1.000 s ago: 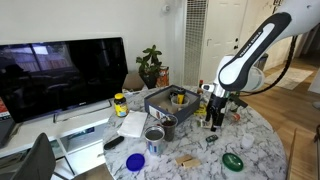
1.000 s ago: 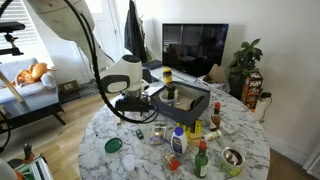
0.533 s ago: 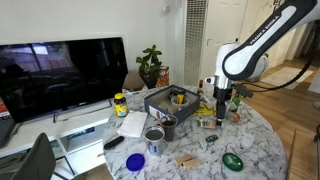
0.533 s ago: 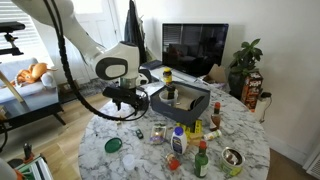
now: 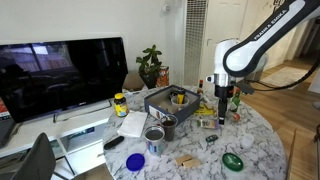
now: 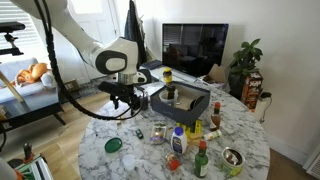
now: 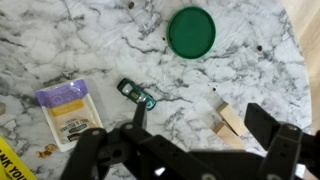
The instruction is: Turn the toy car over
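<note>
The gripper (image 7: 180, 135) hangs above the marble table (image 7: 60, 40), jaws spread wide and empty. The toy car (image 7: 137, 94) lies on the tabletop between a green lid (image 7: 191, 31) and a purple packet (image 7: 68, 108).

the gripper (image 5: 221, 106) has risen from close over the tabletop (image 5: 260, 135), near its edge, to a higher hover. in both exterior views the forearm (image 6: 115, 58) has drawn more level, its wrist lifted and the gripper moved slightly toward that edge.

Marble tbl (image 7: 270, 62): lid (image 7: 191, 31), toy car (image 7: 137, 94), packet (image 7: 68, 110).
</note>
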Robot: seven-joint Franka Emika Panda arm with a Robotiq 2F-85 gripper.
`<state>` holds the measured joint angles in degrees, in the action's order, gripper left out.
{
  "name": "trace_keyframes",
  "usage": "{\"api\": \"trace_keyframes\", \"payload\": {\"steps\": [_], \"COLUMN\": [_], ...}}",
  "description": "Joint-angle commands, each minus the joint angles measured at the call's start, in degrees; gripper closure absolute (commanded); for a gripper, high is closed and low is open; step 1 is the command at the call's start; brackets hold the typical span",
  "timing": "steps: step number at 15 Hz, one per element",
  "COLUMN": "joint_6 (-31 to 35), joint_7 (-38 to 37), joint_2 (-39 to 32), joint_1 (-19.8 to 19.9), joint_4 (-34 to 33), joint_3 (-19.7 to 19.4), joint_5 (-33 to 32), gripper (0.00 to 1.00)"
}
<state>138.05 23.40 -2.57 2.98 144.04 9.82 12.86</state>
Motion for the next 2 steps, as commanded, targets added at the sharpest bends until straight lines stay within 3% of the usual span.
{"api": "trace_keyframes", "payload": {"steps": [1,2], "joint_6": [-0.17,-0.17], "joint_7": [-0.06,-0.1], "joint_2": [0.01,0.01], "joint_1": [-2.19,-2.22], "joint_4": [-0.12,-0.12], "joint_3": [-2.17,-2.23], "joint_5": [0.04,0.01], "gripper": [0.0,0.0]}}
